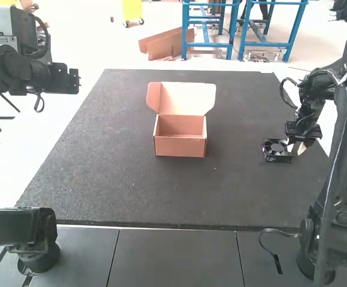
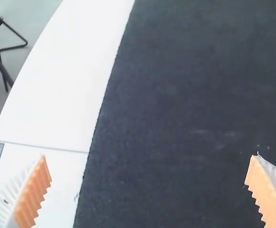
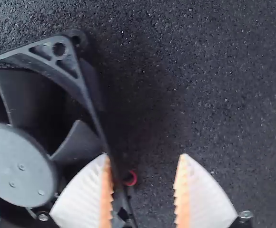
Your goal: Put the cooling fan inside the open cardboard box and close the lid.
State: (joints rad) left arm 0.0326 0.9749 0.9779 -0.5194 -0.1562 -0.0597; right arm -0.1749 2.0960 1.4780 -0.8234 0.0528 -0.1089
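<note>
The black cooling fan (image 1: 276,150) sits tilted on the dark mat, to the right of the open cardboard box (image 1: 180,136), whose lid (image 1: 182,97) stands up at the back. My right gripper (image 1: 294,143) is down at the fan's right side. In the right wrist view its fingers are open (image 3: 142,161) and straddle the fan's frame edge, with the fan (image 3: 24,161) beside one orange pad (image 3: 106,190). My left gripper (image 1: 72,81) hovers over the mat's far left edge, open wide (image 2: 148,161), with nothing between its fingers.
The black mat (image 1: 119,161) covers most of the white table (image 2: 57,95). A small red ring (image 3: 130,178) shows at the fan's edge between my right fingers. Bare mat lies between the fan and the box.
</note>
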